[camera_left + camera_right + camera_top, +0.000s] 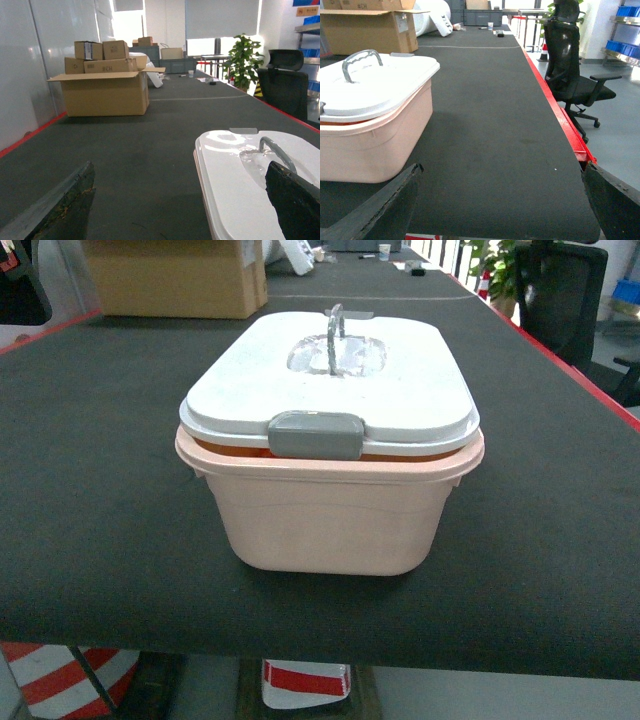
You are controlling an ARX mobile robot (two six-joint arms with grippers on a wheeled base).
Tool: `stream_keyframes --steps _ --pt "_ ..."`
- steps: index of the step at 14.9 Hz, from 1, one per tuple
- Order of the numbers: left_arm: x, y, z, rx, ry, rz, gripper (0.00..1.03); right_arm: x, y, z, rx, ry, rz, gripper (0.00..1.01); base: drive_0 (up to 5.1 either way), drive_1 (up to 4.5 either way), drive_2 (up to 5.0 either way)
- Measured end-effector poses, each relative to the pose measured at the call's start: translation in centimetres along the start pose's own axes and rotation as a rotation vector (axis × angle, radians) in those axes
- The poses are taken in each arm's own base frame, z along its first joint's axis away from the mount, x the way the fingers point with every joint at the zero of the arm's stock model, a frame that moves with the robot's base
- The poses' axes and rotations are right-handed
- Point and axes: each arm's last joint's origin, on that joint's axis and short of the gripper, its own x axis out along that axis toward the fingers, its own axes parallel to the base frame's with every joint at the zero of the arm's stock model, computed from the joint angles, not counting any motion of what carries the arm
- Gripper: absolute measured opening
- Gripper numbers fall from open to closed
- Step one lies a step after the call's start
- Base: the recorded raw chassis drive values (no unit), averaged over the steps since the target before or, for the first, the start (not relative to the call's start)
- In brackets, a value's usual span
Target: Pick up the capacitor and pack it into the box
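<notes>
Both grippers gape wide and hold nothing: the left gripper (180, 200) hangs beside the lid's left edge, the right gripper (500, 205) over bare mat by the table's (90, 540) right edge. Near the front edge sits the box (330, 520), its lid (330, 380) resting loosely, handle (334, 325) upright. Cardboard boxes (105, 90) stand far back.

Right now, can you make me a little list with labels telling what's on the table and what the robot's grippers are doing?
box: pale peach-pink rectangular plastic tub, on the dark grey felt table
lid: white plastic lid with grey handle, resting on the tub, slightly tilted, front grey latch not clamped down
capacitor: none visible
left gripper: open, empty, by the lid
right gripper: open, empty, right of the tub
background: brown cardboard carton, black office chair
</notes>
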Motion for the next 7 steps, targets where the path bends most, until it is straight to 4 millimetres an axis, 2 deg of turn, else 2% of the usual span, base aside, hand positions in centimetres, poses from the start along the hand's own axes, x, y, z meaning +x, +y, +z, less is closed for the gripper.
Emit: stream_keyframes --steps 1,2,3,4,6,7 --pt "0.0 0.0 -0.1 0.003 0.064 0.016 0.94 0.0 0.0 0.0 0.0 0.0 0.0 0.98 0.0 0.0 0.0" --pt "-1.2 0.7 -0.4 -0.003 0.18 0.037 0.8 0.0 0.0 0.0 0.0 0.0 0.0 0.98 0.0 0.0 0.0" --pt "-5.1 2.8 -2.1 -0.032 0.224 0.061 0.37 0.0 0.0 0.0 0.0 0.0 0.0 0.98 0.0 0.0 0.0" --pt "-6.1 3.1 -2.4 -0.033 0.228 0.055 0.23 0.0 0.0 0.0 0.0 0.0 0.0 0.98 0.0 0.0 0.0" --pt "-7.3 3.6 -2.6 -0.034 0.217 0.059 0.02 0.0 0.0 0.0 0.0 0.0 0.0 0.98 0.0 0.0 0.0" --pt "-8.0 3.8 -2.9 -0.037 0.223 0.06 0.02 0.0 0.0 0.0 0.0 0.0 0.0 0.98 0.0 0.0 0.0"
